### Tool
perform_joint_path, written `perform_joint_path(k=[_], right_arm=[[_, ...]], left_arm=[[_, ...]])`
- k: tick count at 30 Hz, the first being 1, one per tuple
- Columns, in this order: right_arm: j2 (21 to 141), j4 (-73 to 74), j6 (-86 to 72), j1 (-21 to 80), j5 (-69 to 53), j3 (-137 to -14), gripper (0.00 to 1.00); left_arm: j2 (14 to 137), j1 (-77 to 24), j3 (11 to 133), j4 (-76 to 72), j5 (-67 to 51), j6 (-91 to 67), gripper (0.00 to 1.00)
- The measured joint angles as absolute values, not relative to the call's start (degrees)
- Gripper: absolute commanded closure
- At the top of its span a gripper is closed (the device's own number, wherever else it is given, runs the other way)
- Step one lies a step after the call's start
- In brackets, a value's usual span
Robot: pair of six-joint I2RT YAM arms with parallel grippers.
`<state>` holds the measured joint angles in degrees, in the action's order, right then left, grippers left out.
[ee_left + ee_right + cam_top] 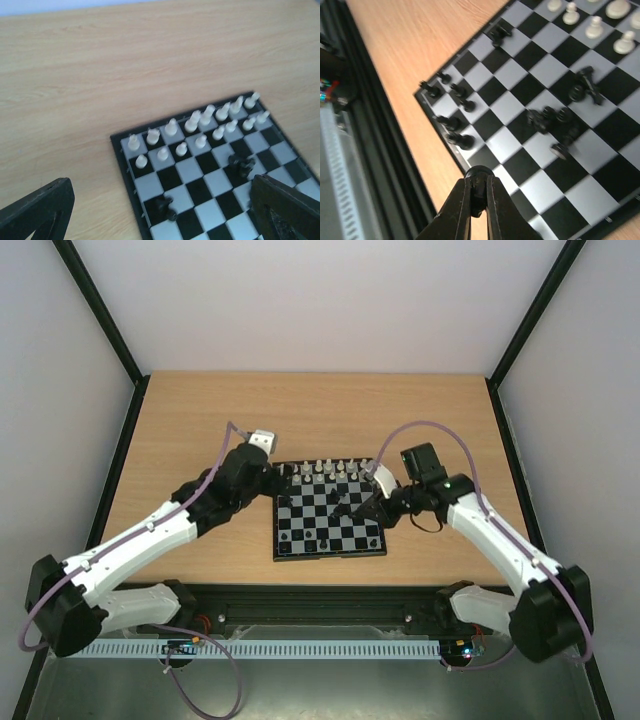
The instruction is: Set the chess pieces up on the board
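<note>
- Top: board (325, 530) mid-table; left claw (278, 478) at its far-left corner, right claw (352, 508) at its right edge.
- L wrist: left claw released, empty; white pieces (200, 122) stand in two far rows.
- R wrist: right claw clenched, holding a black piece; black pieces (542, 120) partly stood at near corner, rest toppled mid-board. Step: prob. black side; next needs setting down the held one.

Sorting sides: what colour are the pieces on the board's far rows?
White pieces, clearest in the left wrist view.
</note>
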<state>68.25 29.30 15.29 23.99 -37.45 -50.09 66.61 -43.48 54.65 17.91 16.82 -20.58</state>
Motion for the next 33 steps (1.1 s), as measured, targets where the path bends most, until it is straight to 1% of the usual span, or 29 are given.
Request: perform_joint_path(k=[3, 5, 9, 12, 18, 22, 25, 33], right_arm=[[62.9, 27.0, 16.6, 24.0, -32.4, -45.2, 0.99], [60.5, 25.7, 17.6, 24.0, -29.7, -42.9, 0.99], [58.4, 23.4, 19.9, 24.8, -25.2, -40.1, 0.99], [58.0, 21.4, 21.5, 27.3, -21.4, -38.4, 0.99], [58.6, 18.3, 23.2, 36.8, -13.8, -37.0, 0.99], [60.7, 16.5, 24.3, 42.3, -10.7, -35.9, 0.99], [62.3, 16.4, 24.9, 43.9, -9.9, -35.0, 0.99], [64.4, 16.4, 26.0, 44.0, -9.7, -34.0, 0.99]], left_arm=[[63.3, -42.1, 48.1, 15.5, 16.4, -19.2, 0.01], [62.0, -40.6, 46.0, 15.2, 15.1, -18.9, 0.01], [61.9, -38.1, 45.8, 14.0, 13.4, -18.9, 0.01], [61.9, -37.9, 46.2, 13.9, 13.6, -18.9, 0.01], [63.9, -37.9, 48.9, 14.6, 18.0, -18.4, 0.01], [64.5, -36.8, 48.4, 14.5, 17.7, -17.7, 0.01], [64.2, -35.7, 47.8, 14.0, 17.0, -17.0, 0.01], [63.9, -35.3, 47.5, 14.0, 16.1, -16.4, 0.01]])
